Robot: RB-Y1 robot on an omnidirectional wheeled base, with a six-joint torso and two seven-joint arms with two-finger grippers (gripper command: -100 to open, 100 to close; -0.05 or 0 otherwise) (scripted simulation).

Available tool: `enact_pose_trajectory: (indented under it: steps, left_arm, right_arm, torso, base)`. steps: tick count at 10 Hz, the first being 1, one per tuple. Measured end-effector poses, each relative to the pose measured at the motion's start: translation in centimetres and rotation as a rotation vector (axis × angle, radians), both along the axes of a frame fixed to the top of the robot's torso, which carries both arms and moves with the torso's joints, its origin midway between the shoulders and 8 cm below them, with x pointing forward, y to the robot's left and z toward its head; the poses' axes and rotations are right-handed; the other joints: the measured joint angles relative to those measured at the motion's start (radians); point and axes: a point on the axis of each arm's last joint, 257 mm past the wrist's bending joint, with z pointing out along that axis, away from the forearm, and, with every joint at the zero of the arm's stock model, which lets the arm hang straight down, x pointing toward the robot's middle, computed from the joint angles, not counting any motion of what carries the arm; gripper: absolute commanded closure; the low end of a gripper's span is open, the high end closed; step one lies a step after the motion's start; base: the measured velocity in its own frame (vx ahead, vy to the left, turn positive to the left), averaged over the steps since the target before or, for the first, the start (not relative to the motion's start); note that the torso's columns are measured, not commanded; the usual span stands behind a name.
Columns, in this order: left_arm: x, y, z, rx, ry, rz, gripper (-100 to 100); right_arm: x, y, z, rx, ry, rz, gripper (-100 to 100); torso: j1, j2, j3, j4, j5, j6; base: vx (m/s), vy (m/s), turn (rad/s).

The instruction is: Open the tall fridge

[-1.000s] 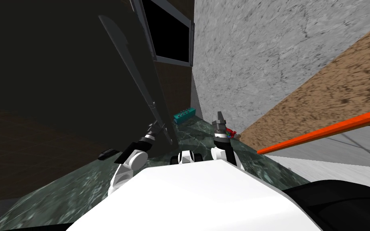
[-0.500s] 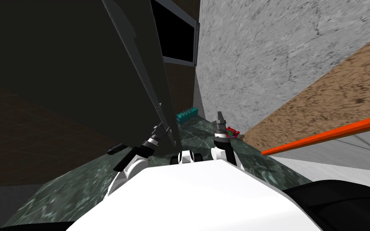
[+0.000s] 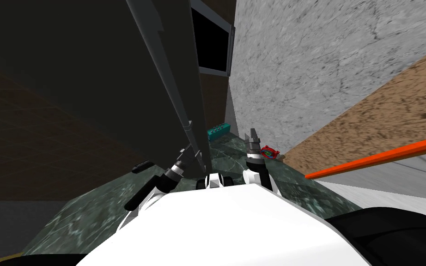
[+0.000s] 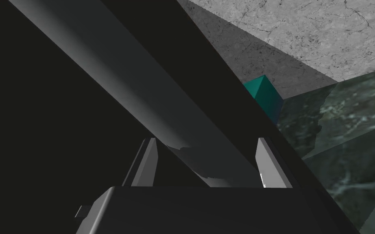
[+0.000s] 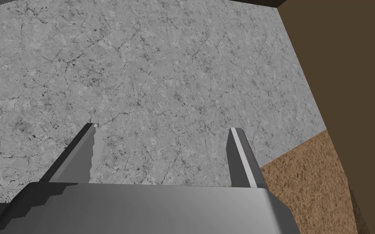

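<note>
The tall fridge's dark door [image 3: 92,69] rises on my left, seen at a slant. Its long grey bar handle [image 3: 170,78] runs down to my left gripper [image 3: 190,150]. In the left wrist view the handle [image 4: 134,81] passes between the two fingers of the left gripper [image 4: 206,140], which press close on its sides near its lower end. My right gripper [image 3: 252,135] is raised to the right of the door, apart from it. Its fingers stand open and empty before a grey wall [image 5: 162,128].
A teal block [image 3: 219,131] lies on the dark green marbled floor [image 3: 92,217] past the door's edge, and a small red item [image 3: 268,152] sits by the right gripper. A grey stone wall [image 3: 309,55] stands ahead on the right. An orange strip [image 3: 383,157] crosses at right.
The door's edge and handle have swung to the right in the head view, and my left gripper went with them. The right arm has stayed put.
</note>
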Motion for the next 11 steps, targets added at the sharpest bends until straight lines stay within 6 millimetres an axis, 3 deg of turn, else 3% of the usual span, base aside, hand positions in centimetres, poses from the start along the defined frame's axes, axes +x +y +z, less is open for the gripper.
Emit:
enact_pose_trajectory:
  steps: [2,7,11]
  left_arm:
    - [-1.9,-2.1,0.1,-0.007,0.008,-0.048,100]
    - [-5.1,-4.0,0.6,-0.054,0.021,-0.107,100]
    - [-4.7,-4.1,0.6,-0.056,0.014,-0.115,100]
  right_arm:
    - [0.0,0.0,0.0,0.0,0.0,0.0,0]
    - [0.0,0.0,0.0,0.0,0.0,0.0,0]
    - [0.0,0.0,0.0,0.0,0.0,0.0,0]
  torso:
    - [-0.004,0.001,0.001,-0.001,-0.001,0.002]
    - [0.0,0.0,0.017,0.009,-0.006,0.005]
    - [-0.003,0.001,0.01,0.003,-0.008,0.012]
  base:
    - [-0.029,0.079,0.008]
    - [-0.057,0.062,0.019]
    - [-0.145,0.109,-0.14]
